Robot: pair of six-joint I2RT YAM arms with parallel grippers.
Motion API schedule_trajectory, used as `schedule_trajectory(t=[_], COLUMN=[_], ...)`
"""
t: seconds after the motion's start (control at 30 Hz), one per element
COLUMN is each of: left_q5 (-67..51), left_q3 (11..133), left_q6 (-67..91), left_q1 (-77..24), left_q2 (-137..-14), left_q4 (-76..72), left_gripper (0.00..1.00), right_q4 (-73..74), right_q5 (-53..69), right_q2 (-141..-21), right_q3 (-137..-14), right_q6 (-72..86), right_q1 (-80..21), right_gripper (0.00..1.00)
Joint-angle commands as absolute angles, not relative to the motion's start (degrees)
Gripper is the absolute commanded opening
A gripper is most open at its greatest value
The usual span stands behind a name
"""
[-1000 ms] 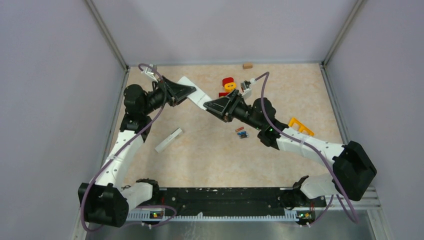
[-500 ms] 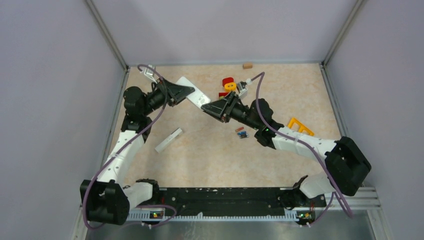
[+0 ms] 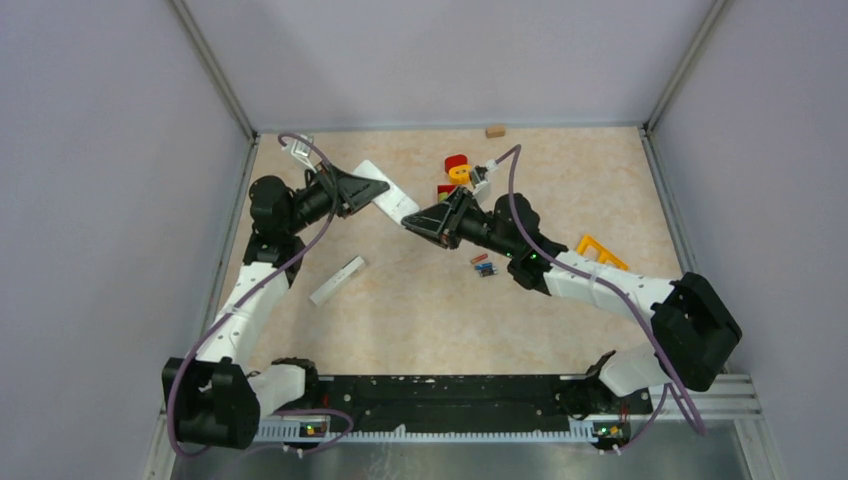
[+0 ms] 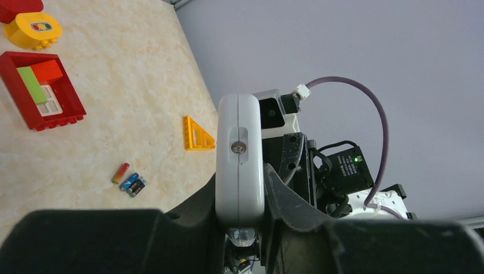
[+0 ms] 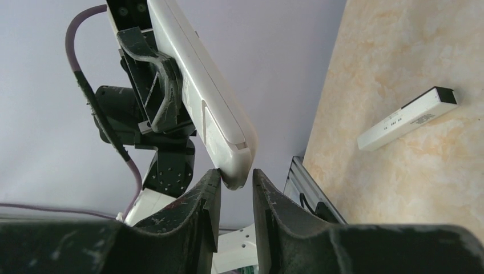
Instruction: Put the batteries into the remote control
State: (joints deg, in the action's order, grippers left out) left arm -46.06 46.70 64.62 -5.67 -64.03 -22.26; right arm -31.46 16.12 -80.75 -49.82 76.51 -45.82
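Altogether: three batteries [image 4: 129, 181], one held remote [image 4: 240, 160], one loose white box.

The long white plastic remote control [image 4: 240, 165] is gleaming smooth and glossy, with a small round metal fitting [image 4: 238, 148] shining in its back. The left tool [image 4: 240, 197] is looking matt black. On the right tool [image 5: 235, 174] the black plastic fingers [image 5: 191, 220] are showing pale scuffs and scratches. The beige marbled bench [image 3: 400, 310] is lying smooth with a soft sheen. The tiny cylindrical batteries [image 4: 129, 181] are glinting in glossy wrappers — the red plastic brick frame [image 4: 73, 100] and the orange plastic triangle [image 4: 197, 134] are looking just as shiny.
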Motion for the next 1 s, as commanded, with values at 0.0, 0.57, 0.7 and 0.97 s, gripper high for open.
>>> schedule_trajectory(t=[0.0, 0.57, 0.7, 0.97], left_q5=[-47.96, -46.00, -45.88, -44.30], left_q3=[46.24, 45.98, 45.97, 46.03], left_q6=[63.37, 54.53, 53.53, 52.10], left_q1=[-5.36, -5.36, -5.36, -5.36], left_q2=[-64.86, -63.70, -63.29, -62.69], left_q4=[-25.61, -16.92, -16.27, -14.43], left_gripper=[0.00, 0.00, 0.00, 0.00], right_q4=[-27.29, -24.89, -26.51, -30.39], right_q5=[16.71, 18.63, 18.77, 17.19], right_q2=[-79.29, -82.51, -82.89, -81.88], right_q3=[-53.68, -56.42, -56.35, -55.31], right_q6=[75.47, 75.83, 76.38, 75.05], right_q1=[-45.49, -45.45, -45.45, -45.45], right_gripper=[0.28, 0.15, 0.14, 0.04])
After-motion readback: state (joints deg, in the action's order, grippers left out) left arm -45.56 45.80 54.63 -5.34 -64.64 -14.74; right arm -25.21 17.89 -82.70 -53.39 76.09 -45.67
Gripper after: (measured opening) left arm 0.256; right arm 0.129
